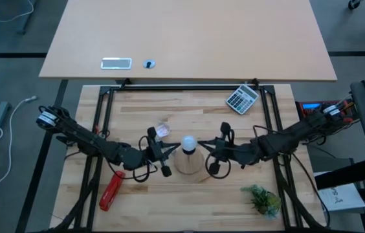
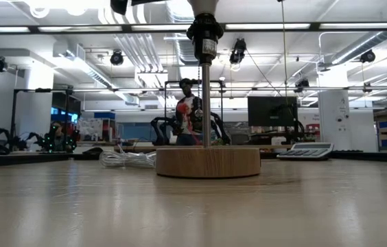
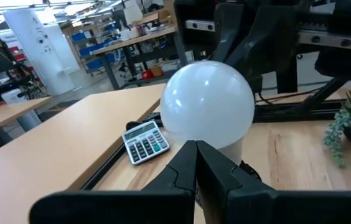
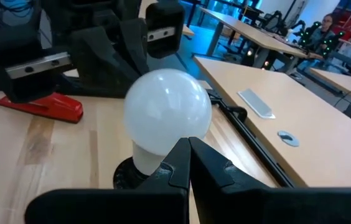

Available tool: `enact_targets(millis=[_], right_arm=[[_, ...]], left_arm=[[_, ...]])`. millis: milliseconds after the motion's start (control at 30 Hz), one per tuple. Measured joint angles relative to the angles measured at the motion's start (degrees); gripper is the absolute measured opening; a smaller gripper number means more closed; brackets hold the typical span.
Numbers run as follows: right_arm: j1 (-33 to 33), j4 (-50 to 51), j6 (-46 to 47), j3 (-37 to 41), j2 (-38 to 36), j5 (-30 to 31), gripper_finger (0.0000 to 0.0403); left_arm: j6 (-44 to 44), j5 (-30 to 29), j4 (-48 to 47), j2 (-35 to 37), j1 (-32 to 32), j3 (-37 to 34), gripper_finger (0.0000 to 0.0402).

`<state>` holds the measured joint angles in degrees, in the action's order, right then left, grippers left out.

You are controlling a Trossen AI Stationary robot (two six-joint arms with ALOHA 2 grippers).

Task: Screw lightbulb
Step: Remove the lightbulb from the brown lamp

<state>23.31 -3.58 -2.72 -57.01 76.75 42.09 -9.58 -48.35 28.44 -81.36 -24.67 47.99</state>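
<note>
The white lightbulb (image 1: 189,144) stands upright in a black socket (image 4: 126,175), on a thin post (image 2: 206,103) that rises from a round wooden disc (image 2: 208,162). My left gripper (image 3: 195,144) is shut and level, its tips at the bulb's neck (image 3: 231,148) from the table's left. My right gripper (image 4: 188,142) is shut too, its tips at the neck (image 4: 145,158) from the table's right. In the high view the two grippers (image 1: 171,150) (image 1: 206,150) face each other across the bulb. My left gripper has its shut fingertips level against or just short of the bulb's white neck (image 3: 231,148), below the globe; whether they touch cannot be told. My right gripper has its shut fingertips at the neck (image 4: 145,158) just above the socket, slanting slightly down; whether they touch cannot be told.
A calculator (image 1: 242,99) lies at the table's far right. A red tool (image 1: 110,192) lies near left. A small green plant (image 1: 262,199) stands near right. A clear plastic scrap (image 1: 163,130) lies just beyond the left gripper. A second, lighter table (image 1: 189,39) stands behind.
</note>
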Motion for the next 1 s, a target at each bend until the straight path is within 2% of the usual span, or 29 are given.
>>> enact_targets(millis=[167,267,500,600,667,767,1000], right_arm=[[0.41,-0.14,-0.17,0.00,-0.66,0.47,0.0000],[0.80,-0.19,-0.20,-0.02,-0.74,0.52,0.0000],[1.91,-1.80,-1.38,-0.02,-0.81,0.51,0.0000],[2.32,-1.99,-3.05,-0.02,-0.90,-1.98,0.0000],[2.32,-2.18,-3.65,-0.02,-0.80,-4.96,0.0000],[2.19,-4.17,-3.59,-0.04,0.17,-5.95,0.0000],[0.93,-3.85,-2.82,-0.02,1.16,-5.88,0.0000]], left_arm=[[0.00,4.39,1.61,0.00,0.02,0.00,0.0000],[-0.53,4.58,2.07,0.00,0.00,0.00,0.0000],[-2.21,-4.00,1.61,0.00,-1.04,0.00,0.0000],[-3.46,-5.86,1.56,0.00,-0.49,0.00,0.0000],[-3.98,-2.81,2.01,0.00,0.49,0.00,0.0000],[-3.58,1.28,2.25,0.00,1.52,0.00,0.0000],[-3.26,2.33,2.48,0.00,1.79,0.00,0.0000]])
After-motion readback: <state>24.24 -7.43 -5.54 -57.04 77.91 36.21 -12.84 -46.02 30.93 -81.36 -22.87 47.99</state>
